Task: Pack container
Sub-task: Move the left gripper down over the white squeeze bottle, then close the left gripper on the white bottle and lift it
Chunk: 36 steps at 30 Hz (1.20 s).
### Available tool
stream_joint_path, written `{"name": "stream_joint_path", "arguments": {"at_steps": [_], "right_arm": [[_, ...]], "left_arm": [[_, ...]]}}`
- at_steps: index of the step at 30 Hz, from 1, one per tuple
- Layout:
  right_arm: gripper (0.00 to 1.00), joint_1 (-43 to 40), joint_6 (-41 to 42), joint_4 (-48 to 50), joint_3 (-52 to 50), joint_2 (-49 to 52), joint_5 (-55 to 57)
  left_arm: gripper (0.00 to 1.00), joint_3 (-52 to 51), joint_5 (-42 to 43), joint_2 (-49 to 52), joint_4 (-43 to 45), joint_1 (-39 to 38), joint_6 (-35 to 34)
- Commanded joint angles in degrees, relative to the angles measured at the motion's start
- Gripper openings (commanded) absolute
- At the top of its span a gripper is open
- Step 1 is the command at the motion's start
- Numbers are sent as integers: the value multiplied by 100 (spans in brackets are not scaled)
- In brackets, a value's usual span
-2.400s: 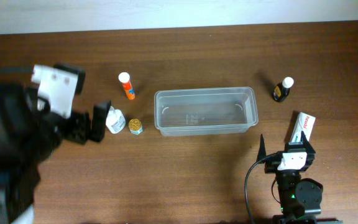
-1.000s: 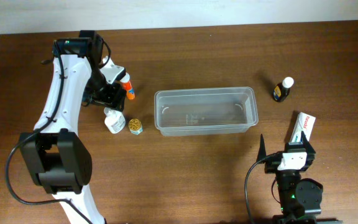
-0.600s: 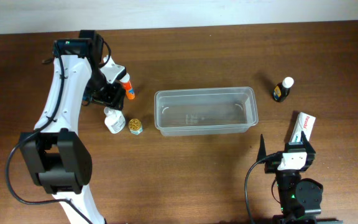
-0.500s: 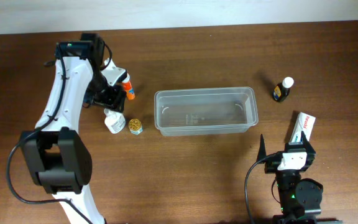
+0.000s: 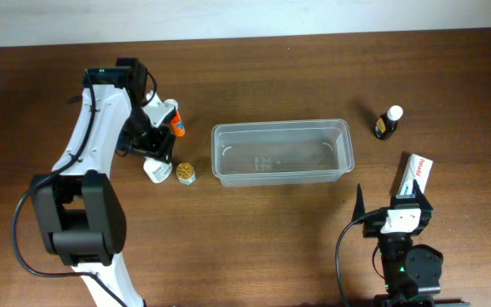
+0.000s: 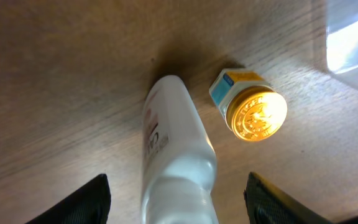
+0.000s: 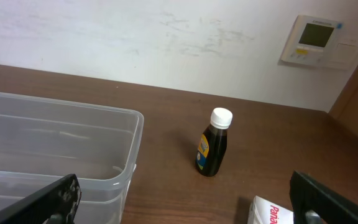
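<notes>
With the left arm stretched over the left half of the tabletop (image 5: 254,230), the left claw (image 5: 150,145) hangs above a white plastic bottle (image 5: 157,169). Left wrist view: left claw (image 6: 179,208) is spread wide, one dark finger at each lower corner of the frame, and the white plastic bottle (image 6: 176,155) stands between them with a gap of bare wood on either side; nothing is gripped. Just right of that bottle, close but apart from it, stands a small jar with a gold lid (image 5: 186,174), its blue-and-white label visible from the wrist (image 6: 250,106). Behind the bottle, partly under the arm, is a small orange bottle with a white cap (image 5: 176,124). The container (image 5: 281,153), a long clear tub, sits at mid-table, right of the jar, upright and with nothing in it; its near corner shows in the right wrist view (image 7: 55,143). Off its far right corner stands a dark bottle with a white cap (image 5: 388,123), upright (image 7: 212,144). Nearer, a white carton with red lettering (image 5: 415,175) lies flat. The right claw (image 5: 390,206) sits low at the near right edge, just before the carton, fully parted and holding nothing (image 7: 185,211).
</notes>
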Motion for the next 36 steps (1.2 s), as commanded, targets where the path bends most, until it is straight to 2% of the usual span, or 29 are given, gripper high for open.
{"name": "stream_joint_path", "arguments": {"at_steps": [1, 4, 8, 10, 15, 20, 31, 36], "right_arm": [[98, 44, 85, -44, -28, -39, 90], [98, 44, 87, -44, -28, -39, 90], [98, 44, 87, -44, -28, -39, 90], [98, 44, 85, -44, -28, -39, 90], [98, 44, 87, -44, -28, -39, 90], [98, 44, 87, -44, -28, -39, 90], [98, 44, 85, -44, -28, -39, 90], [98, 44, 87, -44, -28, -39, 90]], "left_arm": [[70, -219, -92, 20, 186, 26, -79], [67, -227, -127, 20, 216, 28, -79], [52, -227, -122, 20, 219, 28, -81], [47, -227, -120, 20, 219, 28, -81], [42, -227, -103, 20, 221, 28, -81], [28, -227, -13, 20, 219, 28, -79], [24, -186, 22, 17, 136, 28, -286], [19, 262, -216, 15, -234, 26, -664]]}}
